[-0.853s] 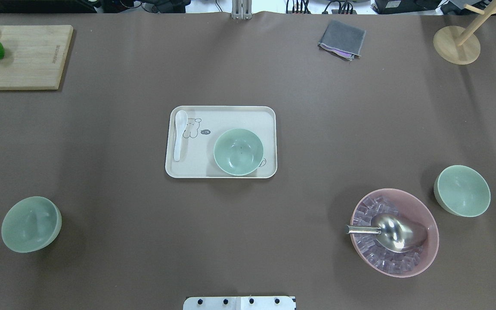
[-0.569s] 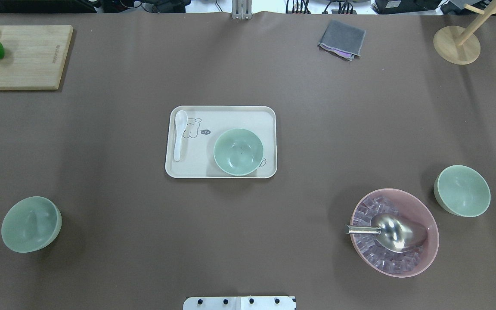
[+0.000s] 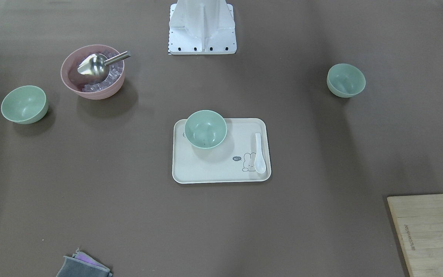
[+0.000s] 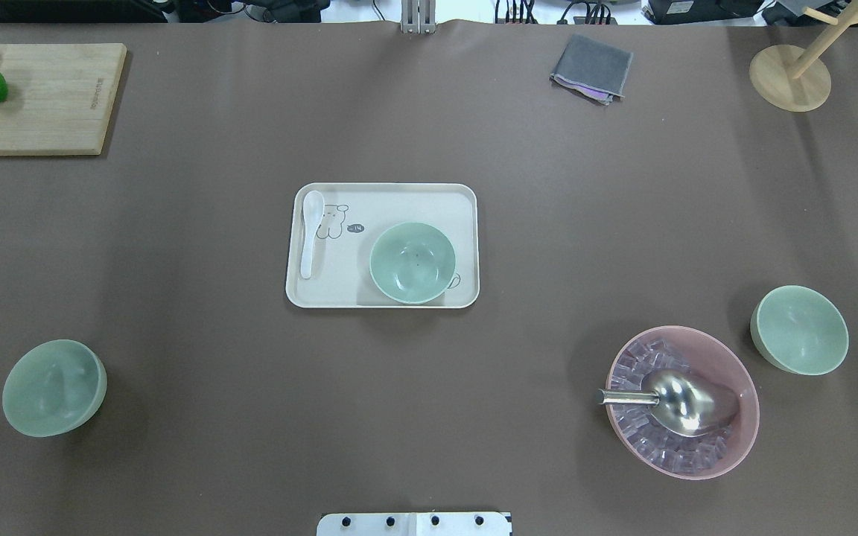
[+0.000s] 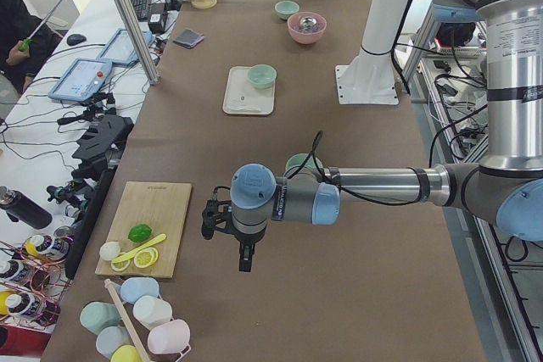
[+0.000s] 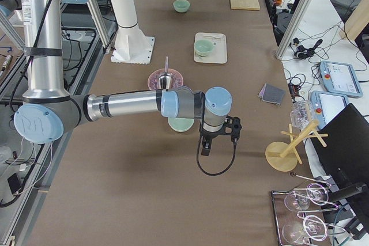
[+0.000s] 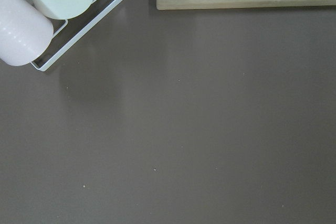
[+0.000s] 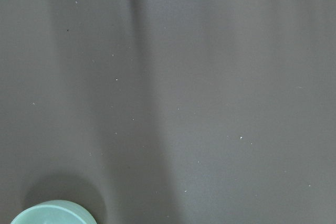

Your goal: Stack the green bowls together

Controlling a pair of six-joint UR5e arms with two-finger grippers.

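Three pale green bowls stand apart and upright. One green bowl (image 4: 412, 262) (image 3: 205, 129) is on the cream tray (image 4: 384, 201). A second green bowl (image 4: 54, 387) (image 3: 345, 80) stands near the front left. A third green bowl (image 4: 800, 329) (image 3: 24, 104) stands at the right, and its rim shows in the right wrist view (image 8: 52, 214). My left gripper (image 5: 245, 258) hangs above bare table beyond the second bowl (image 5: 299, 161). My right gripper (image 6: 205, 146) hangs beside the third bowl (image 6: 180, 124). Both show only in side views, so I cannot tell if they are open or shut.
A pink bowl (image 4: 682, 402) with ice and a metal scoop (image 4: 686, 402) stands next to the right green bowl. A white spoon (image 4: 310, 232) lies on the tray. A cutting board (image 4: 42, 100), a grey cloth (image 4: 591, 68), a wooden stand (image 4: 790, 78) and a cup rack (image 7: 58, 9) lie around the edges.
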